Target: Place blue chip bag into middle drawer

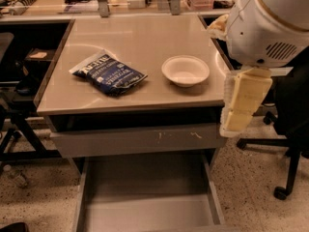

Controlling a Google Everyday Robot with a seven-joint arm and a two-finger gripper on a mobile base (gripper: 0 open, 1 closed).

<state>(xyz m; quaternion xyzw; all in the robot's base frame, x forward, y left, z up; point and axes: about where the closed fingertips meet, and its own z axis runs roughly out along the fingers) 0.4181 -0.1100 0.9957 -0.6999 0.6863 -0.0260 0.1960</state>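
Note:
The blue chip bag point(108, 74) lies flat on the left half of the beige desktop, white lettering up. The middle drawer point(145, 192) is pulled out below the desk, open, with a bare grey floor. My gripper point(237, 122) hangs at the right edge of the desk, cream-coloured under the big white arm housing point(270, 23). It points down beside the desk's front right corner. It is well to the right of the bag, beyond the bowl, and holds nothing that I can see.
A white round bowl point(185, 70) stands on the desktop right of the bag. A shut grey drawer front with pale scratches point(140, 140) sits above the open drawer. A black office chair point(289, 129) stands at the right. Shelves and clutter line the back.

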